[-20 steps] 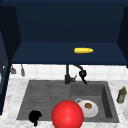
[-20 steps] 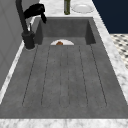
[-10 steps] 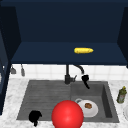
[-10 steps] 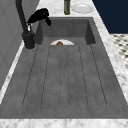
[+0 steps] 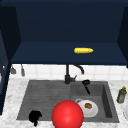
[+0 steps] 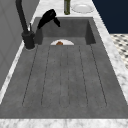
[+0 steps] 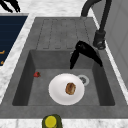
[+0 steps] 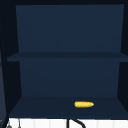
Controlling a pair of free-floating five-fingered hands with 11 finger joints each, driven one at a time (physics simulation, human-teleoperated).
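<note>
My right hand (image 5: 86, 84) hangs over the back of the sink basin, just right of the black faucet (image 5: 67, 75). It is open, with its fingers (image 7: 74, 60) pointing down into the basin. Below it, on the basin floor, a white plate (image 7: 57, 93) carries a brown piece of food (image 7: 70, 88). The left side view shows the same hand (image 6: 48, 18) beside the faucet (image 6: 23, 22). My left hand (image 5: 35, 117) floats open at the drainboard's front left corner, and its fingers (image 7: 10, 5) touch nothing.
A large red ball (image 5: 67, 115) hangs in front of the front camera. A small red thing (image 7: 37, 74) lies in the basin by its front wall. A green bottle (image 5: 121, 95) stands on the right counter. A yellow corn cob (image 8: 84, 104) lies on the cabinet shelf.
My right hand has drifted away from the faucet, out over the basin and slightly lower. The left hand, plate and ball have not moved.
</note>
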